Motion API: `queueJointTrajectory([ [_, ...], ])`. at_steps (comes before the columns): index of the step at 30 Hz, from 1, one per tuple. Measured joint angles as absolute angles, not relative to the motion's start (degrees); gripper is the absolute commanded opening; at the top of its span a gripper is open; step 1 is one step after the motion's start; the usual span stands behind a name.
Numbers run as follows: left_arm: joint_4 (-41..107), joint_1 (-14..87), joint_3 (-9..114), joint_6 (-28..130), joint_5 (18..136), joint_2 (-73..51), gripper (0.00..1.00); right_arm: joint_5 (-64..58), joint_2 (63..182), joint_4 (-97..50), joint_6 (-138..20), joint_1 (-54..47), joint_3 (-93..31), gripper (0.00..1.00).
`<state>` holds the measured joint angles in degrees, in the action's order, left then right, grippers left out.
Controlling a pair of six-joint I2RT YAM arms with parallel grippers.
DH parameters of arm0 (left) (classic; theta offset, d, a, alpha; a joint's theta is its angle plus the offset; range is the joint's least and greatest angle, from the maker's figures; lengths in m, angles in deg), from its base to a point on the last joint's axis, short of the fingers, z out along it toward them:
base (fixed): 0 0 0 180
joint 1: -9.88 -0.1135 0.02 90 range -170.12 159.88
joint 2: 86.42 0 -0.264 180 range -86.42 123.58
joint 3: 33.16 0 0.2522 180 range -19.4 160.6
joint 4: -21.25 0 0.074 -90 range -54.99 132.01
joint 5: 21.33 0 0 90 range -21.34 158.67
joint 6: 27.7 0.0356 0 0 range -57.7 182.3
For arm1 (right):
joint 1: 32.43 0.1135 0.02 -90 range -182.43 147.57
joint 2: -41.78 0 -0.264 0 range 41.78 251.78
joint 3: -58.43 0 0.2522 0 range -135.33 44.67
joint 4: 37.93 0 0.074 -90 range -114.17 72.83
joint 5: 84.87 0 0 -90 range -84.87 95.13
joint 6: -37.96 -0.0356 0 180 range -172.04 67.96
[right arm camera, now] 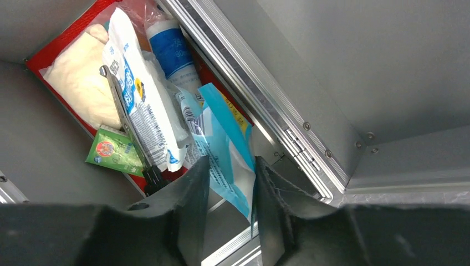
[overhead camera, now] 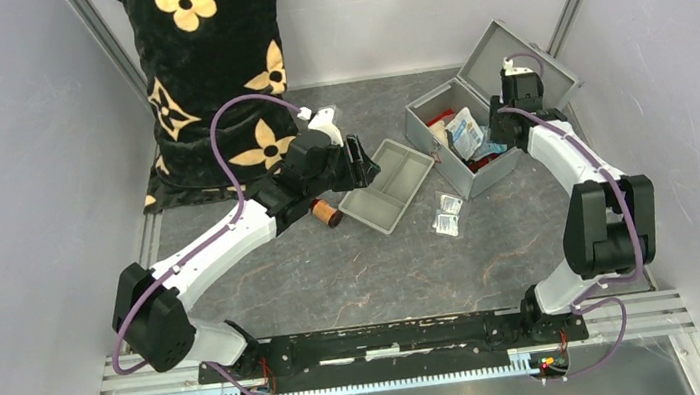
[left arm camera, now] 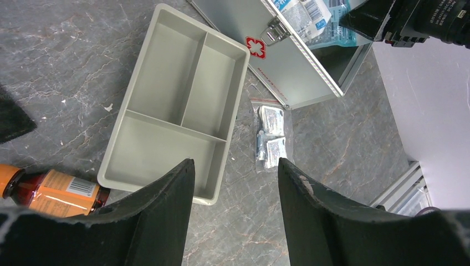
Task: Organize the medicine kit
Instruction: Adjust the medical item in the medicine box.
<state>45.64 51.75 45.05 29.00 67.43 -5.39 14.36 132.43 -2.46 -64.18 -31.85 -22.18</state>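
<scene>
Roughly midway: the open medicine kit [overhead camera: 489,173], upper right of the top view, holds packets, the right gripper [right arm camera: 231,166] pinching a blue packet [right arm camera: 221,133] there, while the left gripper [left arm camera: 235,166], spread and empty, hovers over the 3-compartment tray [left arm camera: 166,149], with the bottle [left arm camera: 55,191] and sachet bags [left arm camera: 270,138] lying outside.

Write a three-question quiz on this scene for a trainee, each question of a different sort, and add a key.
1. True or false: the grey divided tray holds packets.
2. What sits between the fingers of the right gripper? A) a blue-and-white packet B) a spoon C) a tape roll
3. Fill in: the lid of the medicine kit is ____.
Key: 1 false; 2 A; 3 open.
</scene>
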Motion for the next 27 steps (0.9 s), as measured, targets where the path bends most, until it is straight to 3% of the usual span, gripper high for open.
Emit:
queueJointTrajectory([
  [4, 45.6, 51.7, 45.0, 29.0, 67.2, -5.5, 0.64, 13.0, 132.6, -3.0, -63.9, -31.8, -22.5, 0.09],
  [8, 45.7, 51.7, 45.0, 29.0, 67.1, -5.7, 0.63, 11.6, 132.5, -3.8, -63.9, -31.8, -23.8, 0.00],
  [27, 46.0, 51.7, 45.0, 29.3, 65.4, -6.7, 0.63, 7.0, 121.0, -8.3, -69.4, -31.4, -31.2, 0.00],
])
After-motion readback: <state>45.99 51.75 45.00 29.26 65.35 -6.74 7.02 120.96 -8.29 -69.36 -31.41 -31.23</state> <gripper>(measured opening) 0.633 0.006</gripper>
